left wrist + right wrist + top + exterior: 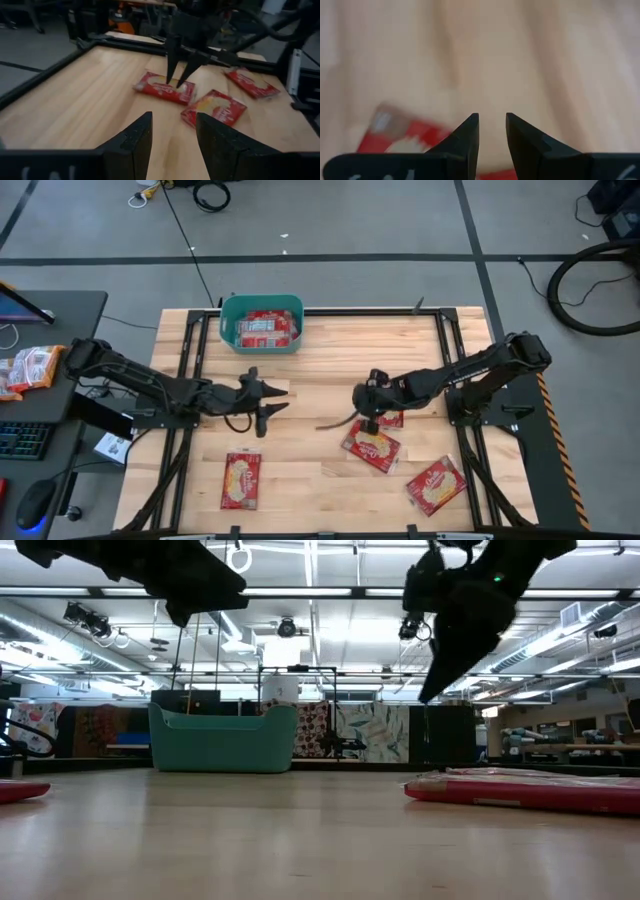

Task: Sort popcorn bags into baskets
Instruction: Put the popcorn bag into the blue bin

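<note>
Your right gripper hangs over the middle of the table, pointing down with its fingers parted by a narrow gap and nothing between them; the left wrist view shows its two tips just above a popcorn bag, though you cannot tell from the pictures whether they touch it. In the high view that bag is mostly hidden under the arm, and a second bag lies just beside it toward the near edge, tilted. A third bag sits nearer the right near corner, apart from the other two, and a fourth lies alone on the left near side of the table. Your left gripper is held left of centre, raised off the wood, its fingers partly open and empty — it points across the table toward the right arm. The teal basket stands at the far edge, left of the middle, with red bags already lying inside it. Off the table on the left — on a dark side desk — you have a small heap of paler orange-and-white packets.
</note>
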`<state>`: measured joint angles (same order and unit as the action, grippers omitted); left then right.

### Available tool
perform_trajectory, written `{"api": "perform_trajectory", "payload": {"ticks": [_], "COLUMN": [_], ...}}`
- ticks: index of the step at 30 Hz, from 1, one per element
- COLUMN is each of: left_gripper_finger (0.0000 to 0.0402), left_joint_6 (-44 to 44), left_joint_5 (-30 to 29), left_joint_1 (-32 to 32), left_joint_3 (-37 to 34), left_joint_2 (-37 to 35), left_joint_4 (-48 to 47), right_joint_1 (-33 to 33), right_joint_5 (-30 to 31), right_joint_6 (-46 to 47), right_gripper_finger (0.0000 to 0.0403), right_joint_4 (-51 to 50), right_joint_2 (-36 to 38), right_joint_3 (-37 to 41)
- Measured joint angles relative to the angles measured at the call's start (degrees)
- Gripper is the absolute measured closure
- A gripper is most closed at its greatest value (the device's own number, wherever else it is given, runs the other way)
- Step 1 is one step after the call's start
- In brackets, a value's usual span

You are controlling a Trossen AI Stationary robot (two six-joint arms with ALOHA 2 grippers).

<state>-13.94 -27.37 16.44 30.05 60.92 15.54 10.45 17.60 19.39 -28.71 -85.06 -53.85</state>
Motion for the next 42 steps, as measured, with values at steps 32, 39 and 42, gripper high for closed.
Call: {"api": "perform_trajectory", "payload": {"ticks": [32,39,42], "left_gripper_finger": [0.0246,0.0246,0.0246], "left_joint_6": [-0.3,-0.4,-0.4], "left_joint_5": [4.8,4.8,4.8], "left_joint_1": [-2.7,-2.7,-2.7], "left_joint_3": [0.4,0.4,0.4], "left_joint_2": [0.2,0.2,0.2], "left_joint_4": [-2.1,-2.2,-2.2], "right_joint_1": [-1.6,-2.1,-0.8], "right_joint_5": [-18.2,-13.5,-10.5], "right_joint_6": [-7.7,-5.9,-8.2], "right_gripper_finger": [0.0162,0.0181,0.0193], "right_joint_4": [-10.2,-21.2,-23.2], "right_joint_2": [-13.1,-12.4,-12.3], "right_joint_3": [-6.1,-7.6,-7.5]}}
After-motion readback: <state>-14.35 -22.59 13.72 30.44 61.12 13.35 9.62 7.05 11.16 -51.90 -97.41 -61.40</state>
